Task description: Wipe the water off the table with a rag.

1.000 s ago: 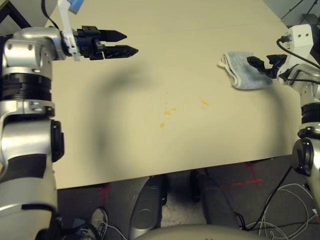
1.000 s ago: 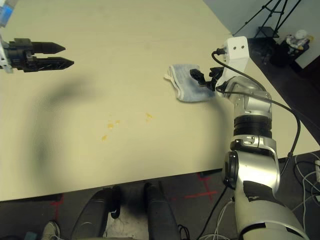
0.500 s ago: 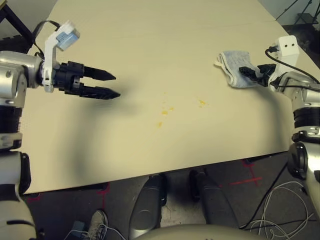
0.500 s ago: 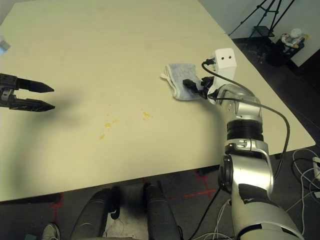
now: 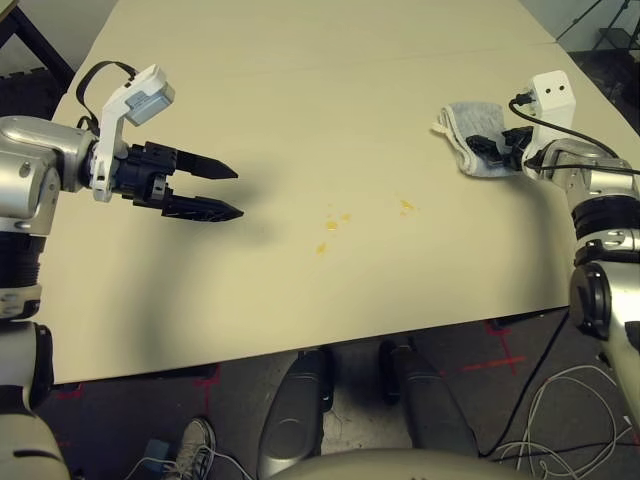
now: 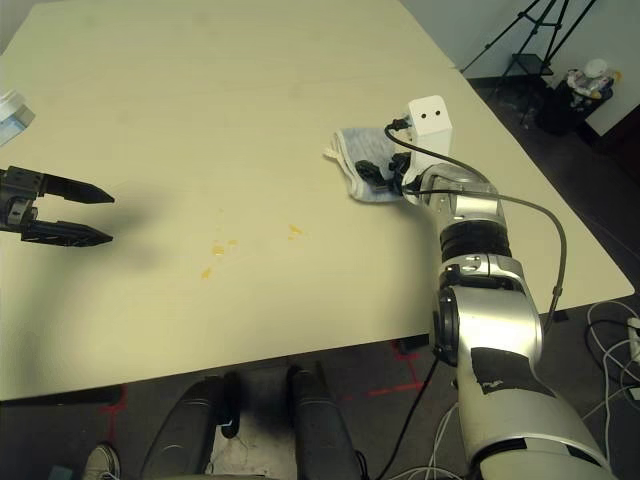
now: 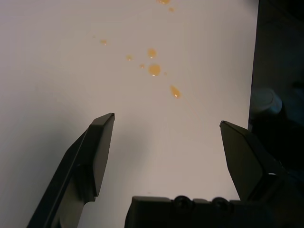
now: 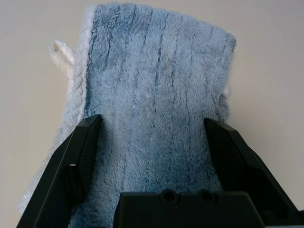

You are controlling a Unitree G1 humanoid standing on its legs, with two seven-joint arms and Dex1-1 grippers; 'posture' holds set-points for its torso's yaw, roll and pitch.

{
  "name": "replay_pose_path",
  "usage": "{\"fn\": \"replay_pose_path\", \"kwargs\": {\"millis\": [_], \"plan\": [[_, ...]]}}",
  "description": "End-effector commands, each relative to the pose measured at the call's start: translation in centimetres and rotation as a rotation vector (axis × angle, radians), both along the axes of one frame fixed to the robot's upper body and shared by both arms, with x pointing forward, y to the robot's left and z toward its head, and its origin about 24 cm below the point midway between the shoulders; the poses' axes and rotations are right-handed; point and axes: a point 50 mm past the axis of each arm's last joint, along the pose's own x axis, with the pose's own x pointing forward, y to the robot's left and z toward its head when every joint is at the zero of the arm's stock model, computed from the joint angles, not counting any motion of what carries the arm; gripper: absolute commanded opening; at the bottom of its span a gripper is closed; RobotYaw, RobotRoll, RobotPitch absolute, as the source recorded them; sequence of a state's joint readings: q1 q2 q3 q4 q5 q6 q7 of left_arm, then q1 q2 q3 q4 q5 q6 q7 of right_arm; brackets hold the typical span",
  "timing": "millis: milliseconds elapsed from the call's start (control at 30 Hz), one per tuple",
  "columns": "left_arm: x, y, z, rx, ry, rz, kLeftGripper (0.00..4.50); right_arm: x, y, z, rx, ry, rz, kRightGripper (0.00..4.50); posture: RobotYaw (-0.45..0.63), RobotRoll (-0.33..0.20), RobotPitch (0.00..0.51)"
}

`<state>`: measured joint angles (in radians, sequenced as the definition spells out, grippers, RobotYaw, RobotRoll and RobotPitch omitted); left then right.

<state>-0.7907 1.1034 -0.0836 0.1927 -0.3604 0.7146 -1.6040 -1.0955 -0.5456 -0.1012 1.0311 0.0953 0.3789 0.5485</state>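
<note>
The light blue-grey rag point(image 8: 152, 95) lies folded flat at the far right of the beige table point(image 5: 300, 80). My right gripper point(image 8: 152, 142) is open and low over the rag point(image 5: 462, 132), with one finger point(image 8: 84, 152) near each side of the cloth. Small yellowish water droplets point(image 5: 330, 222) dot the middle of the table, with a separate speck point(image 5: 407, 207) nearer the rag. My left gripper point(image 5: 237, 192) hovers open to the left of the droplets, fingers pointing toward them; the droplets point(image 7: 154, 70) lie beyond its fingertips.
The table's near edge point(image 5: 300, 352) runs across the lower part of the head views, with dark floor, red tape marks and cables point(image 5: 560, 410) below it. A tripod point(image 6: 540, 30) stands off the far right corner.
My right gripper has slid left and a little toward the near side, further over the rag. My left gripper has come down and toward the near side of the table, left of the droplets. The head camera hardly shifted.
</note>
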Motion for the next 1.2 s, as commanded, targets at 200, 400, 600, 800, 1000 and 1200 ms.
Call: {"fn": "replay_pose_path", "kwargs": {"millis": [200, 400, 600, 800, 1000, 1200], "plan": [[-0.3, -0.3, 0.5, 0.029, -0.005, -0.026, 4.5, -0.1, -0.4, -0.9, -0.022, 0.065, -0.01, 3.27, 0.23, 0.0, 0.249], [0.0, -0.4, 0.4, 0.021, -0.008, -0.028, 4.5, -0.1, -0.3, -0.9, -0.022, 0.079, -0.003, 1.34, 0.23, 0.0, 0.25], [0.1, -0.6, 0.4, 0.016, -0.012, -0.036, 4.5, -0.1, -0.7, -0.2, -0.033, 0.064, -0.006, 0.03, 0.22, 0.0, 0.251], [0.4, -0.8, 0.4, 0.006, -0.022, -0.044, 4.5, -0.1, -0.7, 3.2, -0.044, -0.014, 0.043, 0.03, 0.22, 0.0, 0.253], [0.6, -0.9, 0.5, -0.002, -0.033, -0.052, 4.5, -2.3, 1.9, 7.8, -0.05, -0.058, 0.225, 0.03, 0.2, 0.0, 0.253], [1.1, -1.1, 0.7, -0.002, -0.044, -0.061, 4.5, -6.8, 6.6, 6.6, -0.037, 0.042, 0.411, 0.03, 0.18, 0.0, 0.255]]}}
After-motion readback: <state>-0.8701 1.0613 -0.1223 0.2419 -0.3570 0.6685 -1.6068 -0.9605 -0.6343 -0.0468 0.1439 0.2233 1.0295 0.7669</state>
